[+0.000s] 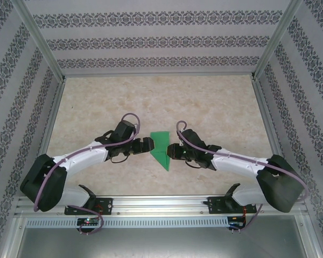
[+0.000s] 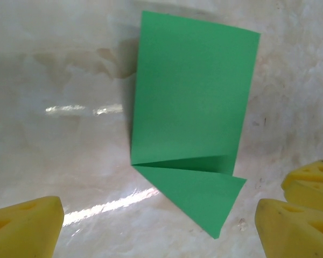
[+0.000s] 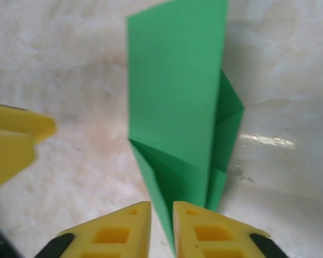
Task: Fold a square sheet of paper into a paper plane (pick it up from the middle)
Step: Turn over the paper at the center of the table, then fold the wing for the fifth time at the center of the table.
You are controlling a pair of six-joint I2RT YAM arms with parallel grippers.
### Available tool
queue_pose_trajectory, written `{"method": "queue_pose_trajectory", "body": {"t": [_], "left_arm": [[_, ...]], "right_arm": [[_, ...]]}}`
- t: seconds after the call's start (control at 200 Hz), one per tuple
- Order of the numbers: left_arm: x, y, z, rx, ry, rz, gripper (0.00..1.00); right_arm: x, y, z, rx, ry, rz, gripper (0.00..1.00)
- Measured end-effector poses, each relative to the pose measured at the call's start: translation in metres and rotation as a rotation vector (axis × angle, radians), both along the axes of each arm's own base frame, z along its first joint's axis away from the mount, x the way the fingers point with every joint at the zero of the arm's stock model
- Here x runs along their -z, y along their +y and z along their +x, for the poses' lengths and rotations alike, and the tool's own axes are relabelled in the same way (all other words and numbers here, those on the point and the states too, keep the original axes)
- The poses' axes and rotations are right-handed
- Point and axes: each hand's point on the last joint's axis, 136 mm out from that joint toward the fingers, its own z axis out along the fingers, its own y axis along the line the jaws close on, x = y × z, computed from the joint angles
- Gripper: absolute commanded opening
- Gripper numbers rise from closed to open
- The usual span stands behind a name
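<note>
Right wrist view: your right hand (image 3: 161, 215) nearly closed but empty, just off paper plane's side; long axis runs away from it over surface (image 3: 70, 70). Left hand (image 2: 161, 236) released, just short of plane's other side.

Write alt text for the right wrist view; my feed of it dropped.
The right gripper hovers, nearly closed and empty, by a partly folded green paper on a pale marbled table. Another yellow finger juts in at the left edge.
</note>
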Motion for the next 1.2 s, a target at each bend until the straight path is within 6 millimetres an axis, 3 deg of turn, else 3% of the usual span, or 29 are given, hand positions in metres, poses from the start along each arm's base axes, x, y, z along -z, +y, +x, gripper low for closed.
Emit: {"method": "queue_pose_trajectory", "body": {"t": [0.155, 0.41, 0.545, 0.889, 1.204], "left_arm": [[-0.001, -0.005, 0.0, 0.002, -0.008, -0.005, 0.92], [0.0, -0.004, 0.002, -0.021, -0.005, 0.0, 0.92], [0.002, -0.003, 0.003, -0.038, 0.003, 0.002, 0.91], [0.008, -0.002, 0.006, -0.062, 0.017, 0.017, 0.91], [0.008, -0.004, 0.008, -0.059, 0.013, 0.009, 0.9]], "right_arm": [[-0.02, 0.002, -0.004, -0.018, -0.056, 0.064, 0.09], [-0.017, 0.008, -0.013, -0.054, -0.051, 0.081, 0.08], [-0.002, 0.014, -0.017, -0.075, -0.017, 0.051, 0.06], [0.028, 0.031, -0.006, -0.09, 0.057, 0.002, 0.04], [0.053, 0.019, 0.005, -0.037, 0.097, -0.017, 0.06]]}}
